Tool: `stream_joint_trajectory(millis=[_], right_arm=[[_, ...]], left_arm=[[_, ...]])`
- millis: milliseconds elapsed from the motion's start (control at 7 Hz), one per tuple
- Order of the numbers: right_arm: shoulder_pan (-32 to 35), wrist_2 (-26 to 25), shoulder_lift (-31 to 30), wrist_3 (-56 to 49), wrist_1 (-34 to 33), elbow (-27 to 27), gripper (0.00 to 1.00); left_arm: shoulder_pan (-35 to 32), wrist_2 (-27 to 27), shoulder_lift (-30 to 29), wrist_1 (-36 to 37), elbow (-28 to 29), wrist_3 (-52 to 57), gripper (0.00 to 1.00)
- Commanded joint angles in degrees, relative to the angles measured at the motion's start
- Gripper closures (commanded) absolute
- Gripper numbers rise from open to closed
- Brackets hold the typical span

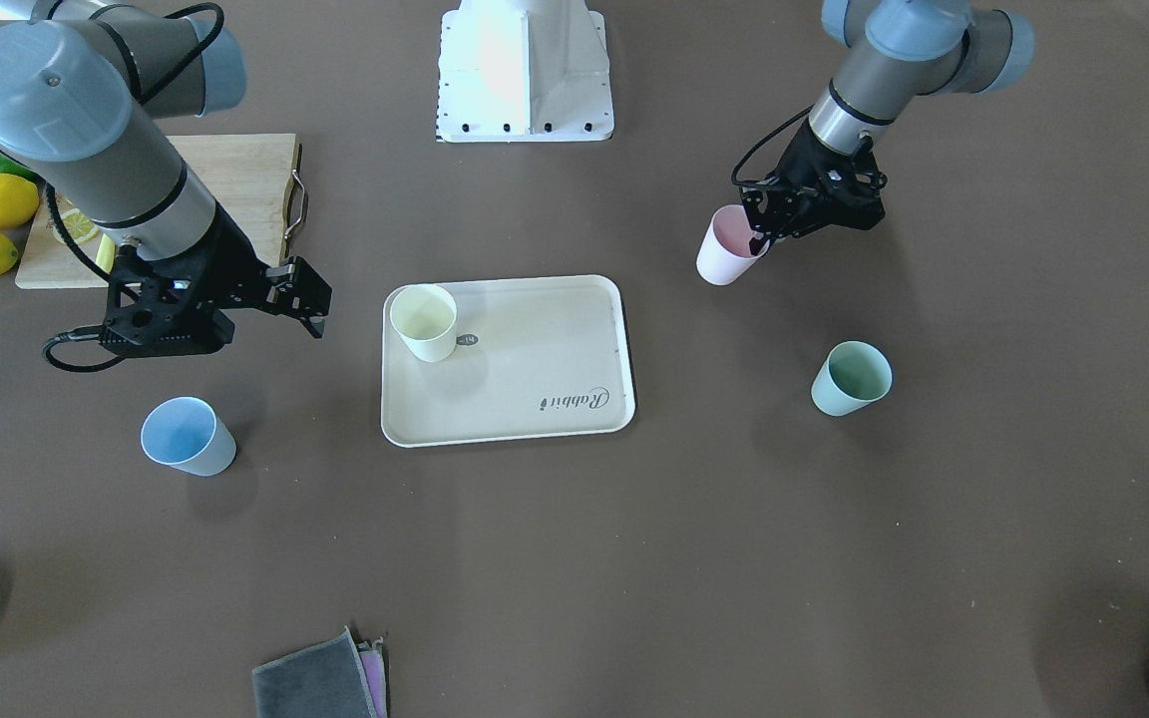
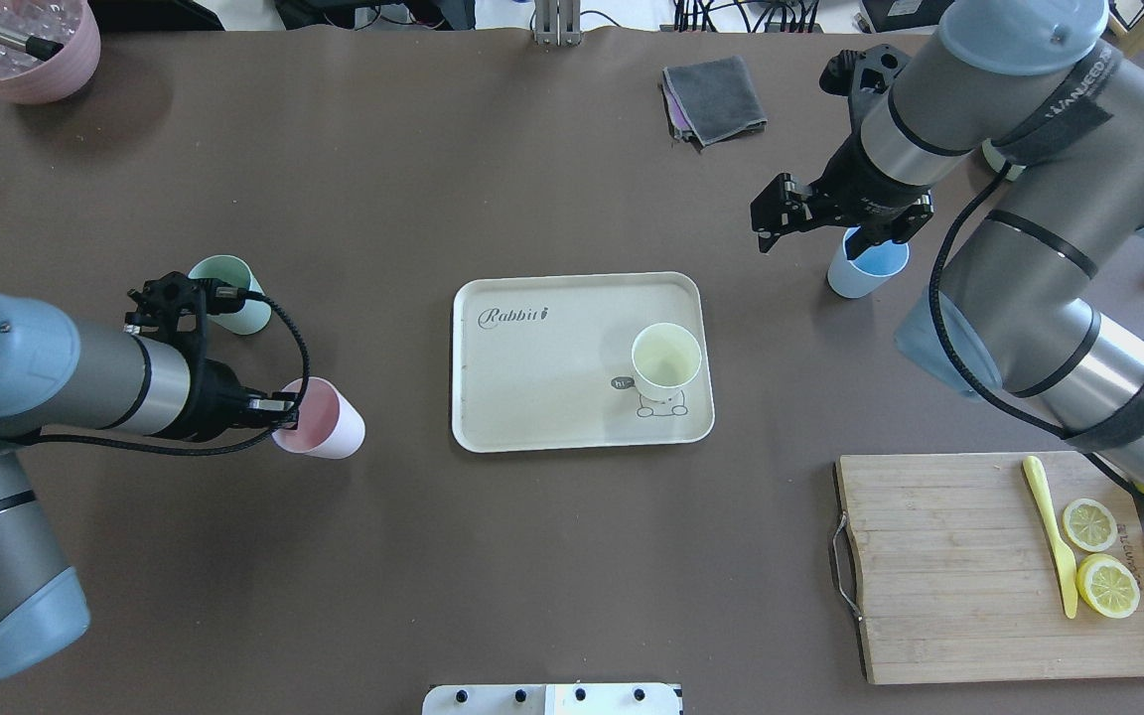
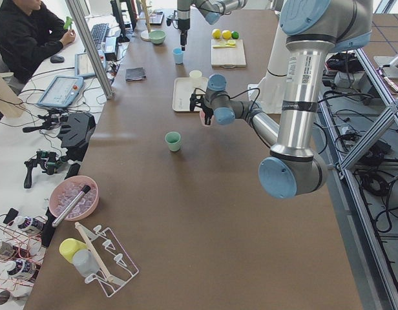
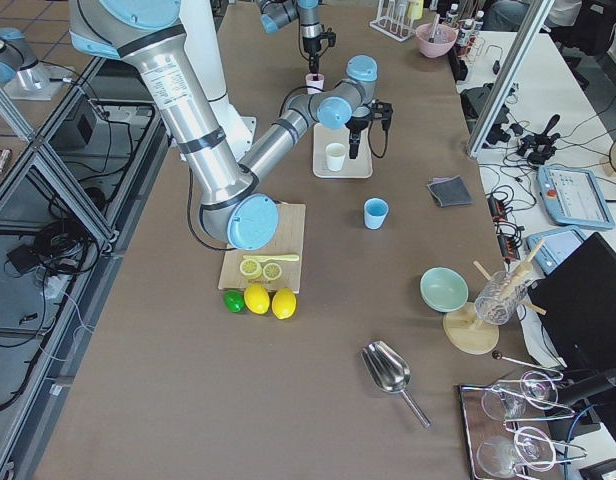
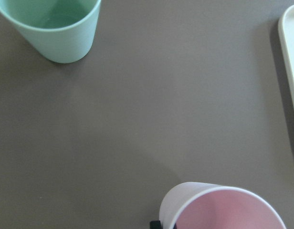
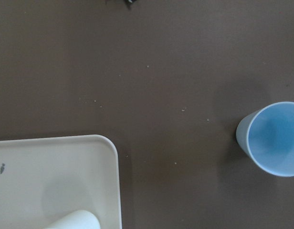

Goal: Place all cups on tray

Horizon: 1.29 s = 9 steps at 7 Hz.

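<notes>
The left hand (image 1: 759, 243) pinches the rim of the pink cup (image 2: 326, 424), one finger inside the mouth and one outside; the left wrist view shows a dark fingertip (image 5: 155, 223) against the cup's outer wall. The pink cup sits in the left half of the bench (image 2: 532, 556), between the tray (image 1: 535, 349) and the bench's left end, and whether its base touches the surface cannot be told. The right hand (image 1: 303, 297) hangs with its fingers spread and nothing between them, above bare bench beside the tray's right-hand short side.

The cream tray lies at the middle of the bench. The pale yellow cup (image 1: 425, 321) stands upright on it, in the tray corner nearest the robot's edge and the right end, partly covering the animal drawing.

The light blue cup (image 1: 186, 437) stands upright on the bench in the right half, toward the operators' edge. The mint green cup (image 1: 851, 377) stands upright in the left half, nearer the operators' edge than the pink cup and well apart from the tray.

A wooden cutting board (image 2: 949, 566) with lemon slices (image 2: 1098, 556) lies near the corner of the robot's edge and the right end.
</notes>
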Motion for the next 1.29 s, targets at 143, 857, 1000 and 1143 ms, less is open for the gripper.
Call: stream_joint_trajectory(millis=[143,857,1000,1143], right_arm=[[3.8,0.0,-4.3,-9.1,0.6,-1.2,0.0],[7.1,-0.2,-7.1,-14.2,0.7,-4.9,0.0],[7.1,-0.2,-7.0,-14.6,0.8,-6.1,0.0],[7.1,-0.2,-7.7,-14.8,0.7,-6.4,0.0]], left_arm=[[0.2,0.2,-16.9,13.6,5.9,-3.5,1.0],[2.3,3.0,-24.5,13.1,15.4,-4.8,1.0],[3.1,3.1,-24.5,13.1,15.6,-4.8,1.0],[4.0,3.6,-24.5,13.1,15.6,-4.8,1.0]])
